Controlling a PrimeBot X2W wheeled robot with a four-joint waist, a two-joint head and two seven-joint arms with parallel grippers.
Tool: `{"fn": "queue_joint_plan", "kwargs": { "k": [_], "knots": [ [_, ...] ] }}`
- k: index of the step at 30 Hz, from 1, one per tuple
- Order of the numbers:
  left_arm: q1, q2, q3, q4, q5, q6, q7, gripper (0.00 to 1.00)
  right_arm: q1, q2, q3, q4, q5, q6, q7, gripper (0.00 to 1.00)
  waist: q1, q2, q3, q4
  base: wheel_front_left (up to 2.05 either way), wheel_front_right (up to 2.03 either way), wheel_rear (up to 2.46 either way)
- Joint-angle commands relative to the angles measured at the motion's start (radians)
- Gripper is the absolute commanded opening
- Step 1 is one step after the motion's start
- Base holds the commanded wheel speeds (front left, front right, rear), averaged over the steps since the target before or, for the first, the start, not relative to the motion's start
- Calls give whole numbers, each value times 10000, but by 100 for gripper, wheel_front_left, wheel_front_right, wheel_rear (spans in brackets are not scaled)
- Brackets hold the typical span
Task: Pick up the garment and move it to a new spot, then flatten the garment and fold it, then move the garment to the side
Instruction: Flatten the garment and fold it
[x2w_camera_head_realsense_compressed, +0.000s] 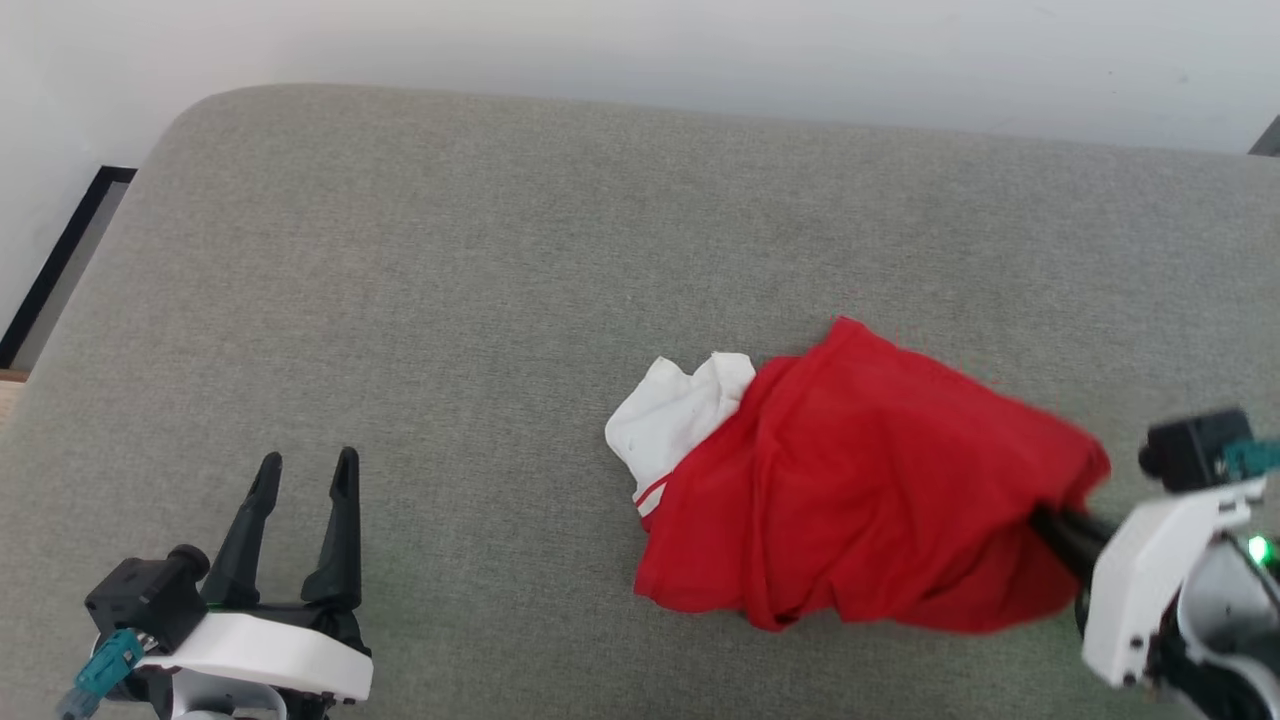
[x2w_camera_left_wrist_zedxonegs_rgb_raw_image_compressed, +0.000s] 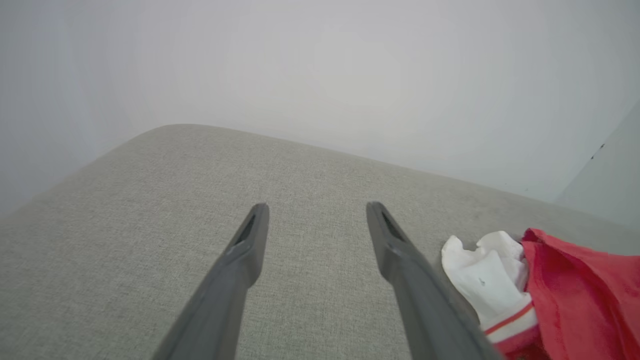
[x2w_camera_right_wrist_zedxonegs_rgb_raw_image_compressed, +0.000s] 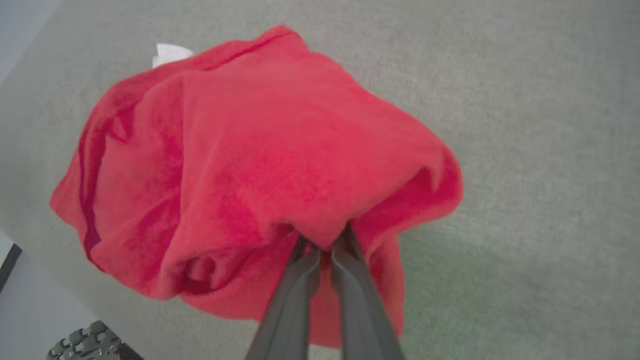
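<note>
Right of centre on the grey upholstered cushion (x2w_camera_head_realsense_compressed: 450, 260): the garment (x2w_camera_head_realsense_compressed: 860, 490), bunched into a loose red heap. At its left end, a crumpled white sleeve (x2w_camera_head_realsense_compressed: 680, 410), with red-and-white striped trim (x2w_camera_head_realsense_compressed: 650, 493) where white meets red. Too folded over on itself to tell collar from hem, or whether printed or labelled. Blurred along the right edge in the head view.

Clamped on a fold of red cloth at that right edge: the right gripper (x2w_camera_head_realsense_compressed: 1050, 525), fingers pressed together, tips buried in fabric. From the right wrist, red cloth draped over and around the fingers (x2w_camera_right_wrist_zedxonegs_rgb_raw_image_compressed: 300, 280), with the white sleeve reduced to a sliver on the far side.

Well apart, at the lower left of the head view: the left gripper (x2w_camera_head_realsense_compressed: 305, 465), fingers spread wide, holding nothing, over bare cushion. From its wrist, sleeve and red cloth cut off at the lower right corner.

Beyond the cushion: a pale wall (x2w_camera_head_realsense_compressed: 700, 40) and a dark strip (x2w_camera_head_realsense_compressed: 60, 260), cut off at the left edge. Low in the right wrist view, a grey ribbed object (x2w_camera_right_wrist_zedxonegs_rgb_raw_image_compressed: 85, 342), cut off and hard to make out. On the right wrist housing, a green light (x2w_camera_head_realsense_compressed: 1258, 548).
</note>
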Motion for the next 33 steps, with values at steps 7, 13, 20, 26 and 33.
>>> {"fn": "queue_joint_plan", "kwargs": {
  "k": [7, 13, 20, 26, 33],
  "knots": [
    [-183, 19, -26, 213, -29, -123, -51, 100, 549, 486, -193, 908, -223, -3, -459, 100, 0, 0, 18, -145, 0, 0, 0],
    [-418, 354, -262, 341, -21, -188, 260, 100, 219, 608, -131, 883, 22, -3, -731, 100, 0, 0, -65, -445, 0, 0, 0],
    [-1163, 1021, -878, 59, -589, -315, 1472, 100, 34, 843, -694, -132, -102, -3, -1052, 100, 0, 0, -98, -1020, 0, 0, 0],
    [-2402, 1914, -2015, -131, -1662, -334, 3660, 100, -194, 1277, -1313, -939, -790, -3, -2145, 100, 0, 0, -9, -1685, 0, 0, 0],
    [-4048, 2550, -3074, 207, -2545, -339, 6020, 100, -591, 2132, -1931, -615, -1684, -2, -4366, 100, 0, 0, 124, -2506, 0, 0, 0]
  ]
}}
